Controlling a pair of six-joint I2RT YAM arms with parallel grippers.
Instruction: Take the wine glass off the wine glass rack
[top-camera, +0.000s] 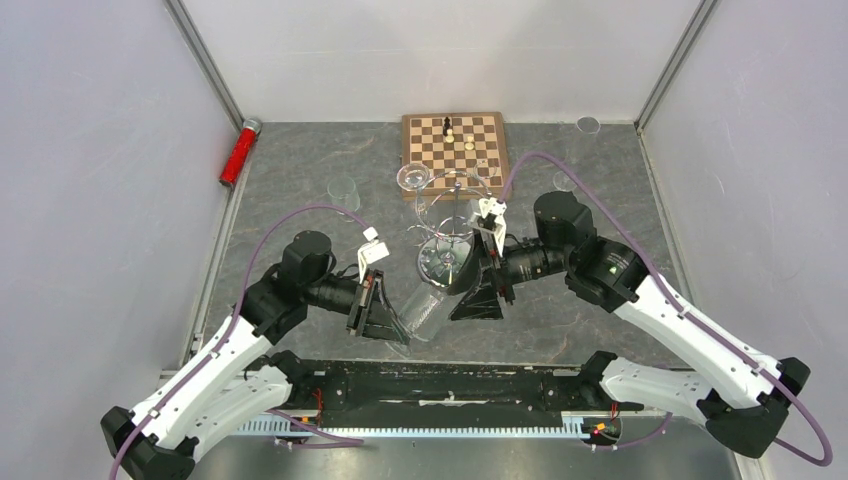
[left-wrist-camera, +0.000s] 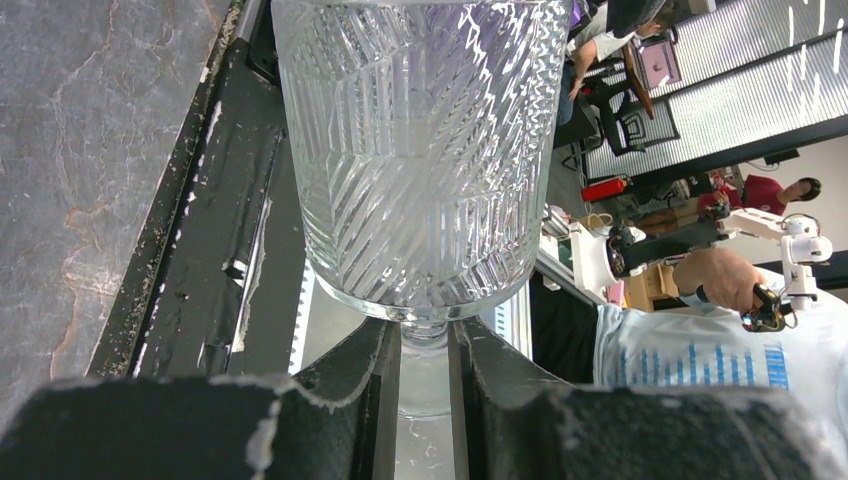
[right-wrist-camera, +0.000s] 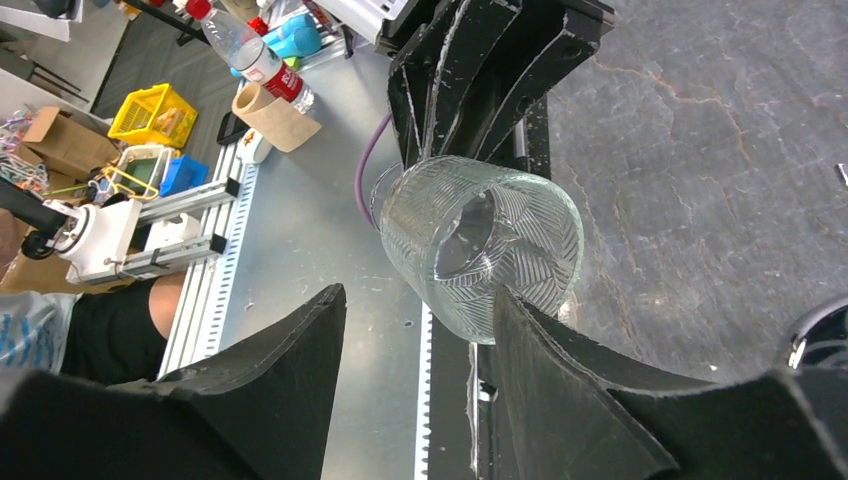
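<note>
A clear, ribbed wine glass (top-camera: 428, 308) is off its stand and held in the air, tipped on its side, above the near part of a grey stone-patterned table (top-camera: 300, 180). The left gripper (left-wrist-camera: 425, 335) is closed narrowly on the stem just below the bowl, one black finger (left-wrist-camera: 375, 390) on each side. The bowl's open mouth points toward the right gripper (right-wrist-camera: 418, 295), whose jaws stand apart and grip nothing. The rim is close to one of its fingers, but contact cannot be told. Just beyond the glass stands the wine glass rack (top-camera: 452, 215), shiny chrome wire on a round mirrored base, near the table's middle. A second clear glass (top-camera: 412, 178) is just beside the rack's far left. Behind the rack lies a wooden chessboard (top-camera: 455, 142) with a few pieces. A red cylinder (top-camera: 239, 152) lies at the far left edge.
</note>
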